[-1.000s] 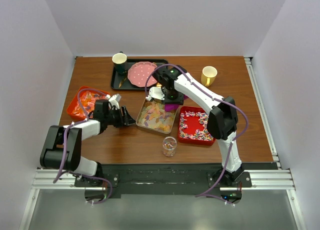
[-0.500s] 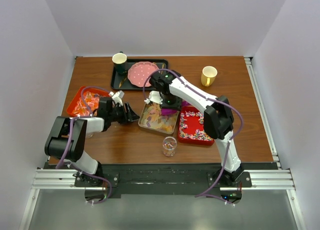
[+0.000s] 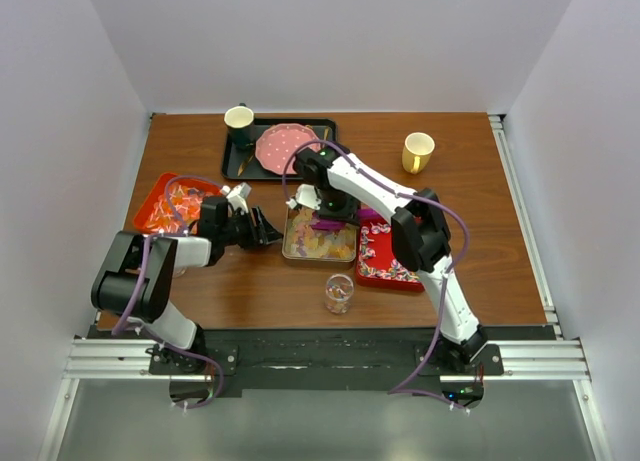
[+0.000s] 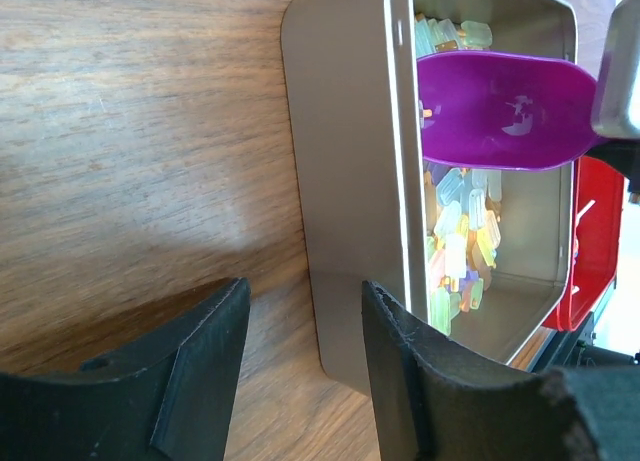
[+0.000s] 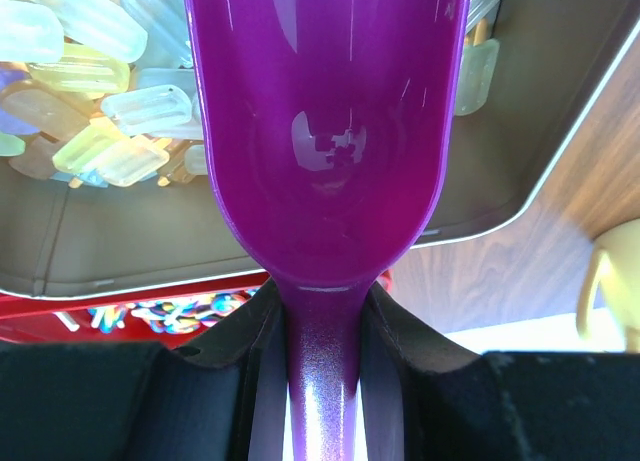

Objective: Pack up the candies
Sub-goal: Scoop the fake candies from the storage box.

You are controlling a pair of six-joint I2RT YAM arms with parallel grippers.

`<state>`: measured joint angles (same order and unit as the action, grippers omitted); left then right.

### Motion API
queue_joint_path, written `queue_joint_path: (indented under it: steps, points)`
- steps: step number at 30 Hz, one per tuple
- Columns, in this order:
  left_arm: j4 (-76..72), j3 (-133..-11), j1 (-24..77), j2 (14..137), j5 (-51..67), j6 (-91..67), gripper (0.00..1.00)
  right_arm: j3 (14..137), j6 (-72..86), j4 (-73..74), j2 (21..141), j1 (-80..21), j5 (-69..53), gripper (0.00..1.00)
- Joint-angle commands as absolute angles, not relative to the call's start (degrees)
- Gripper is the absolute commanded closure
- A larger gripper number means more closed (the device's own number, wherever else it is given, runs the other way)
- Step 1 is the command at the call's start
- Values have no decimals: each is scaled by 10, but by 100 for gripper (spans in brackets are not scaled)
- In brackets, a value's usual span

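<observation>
While beneath the purple scoop (image 5: 325,131), candies (image 5: 100,111) pastel, translucent, oblong, sugary.

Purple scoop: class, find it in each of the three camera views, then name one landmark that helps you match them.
Top external: the scoop is at the centre, over the metal tin.
Left wrist: upper right, reaching across the tin's rim.
Right wrist: it fills the centre, with the handle running to the bottom edge.
Shared landmark: the tin holding pastel candies.
</observation>
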<state>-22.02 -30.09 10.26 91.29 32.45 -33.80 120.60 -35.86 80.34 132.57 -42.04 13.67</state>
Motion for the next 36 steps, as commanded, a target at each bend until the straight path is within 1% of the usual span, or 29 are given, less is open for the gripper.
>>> queue_joint_path:
  steps: [1,6,11,24,30,34,36]
  points:
    - [-230,-308,114,939,351,-353,46,1235,-373,910,1354,-447,86,100]
    - [-233,-326,114,961,366,-355,46,1286,-332,909,1389,-460,48,100]
    - [-236,-330,114,969,375,-356,46,1302,-288,903,1407,-462,25,100]
    - [-222,-349,114,981,383,-345,47,1394,-300,897,1459,-465,2,100]
    - [-192,-366,108,982,402,-327,47,1418,-303,887,1455,-453,-72,100]
    - [-160,-381,86,974,424,-309,47,1377,-322,838,1407,-439,-106,100]
    - [-142,-381,75,966,431,-295,47,1331,-329,803,1373,-435,-115,100]
